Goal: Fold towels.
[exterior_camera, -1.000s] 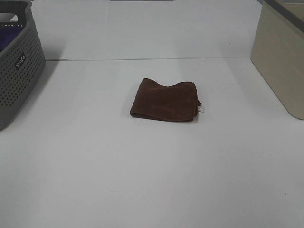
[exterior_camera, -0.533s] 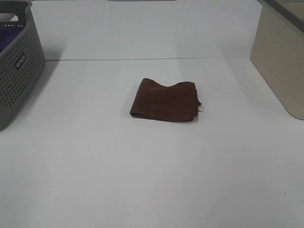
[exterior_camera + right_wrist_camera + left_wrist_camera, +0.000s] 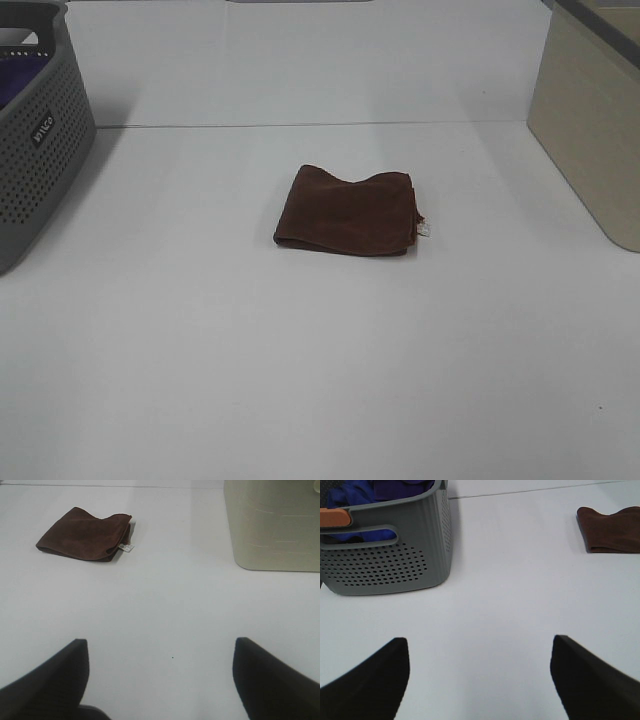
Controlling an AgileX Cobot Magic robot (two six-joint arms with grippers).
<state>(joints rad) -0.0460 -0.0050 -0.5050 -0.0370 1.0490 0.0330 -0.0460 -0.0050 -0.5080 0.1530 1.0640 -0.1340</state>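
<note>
Exterior high view shows the dark reddish-brown folded terry towel lying in the middle of the white table, with its small white tag at one corner. A grey plastic basket with little holes sits on the left and a beige bin on the right. The left claw and the right claw are both spread wide, holding nothing, well apart from the towel.

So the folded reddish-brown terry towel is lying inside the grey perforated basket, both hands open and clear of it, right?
Not inside. The folded reddish-brown terry towel lies on the white table, well apart from the grey perforated basket, as the exterior high view shows. Both hands, left hand and right hand, are open and clear of it.
</note>
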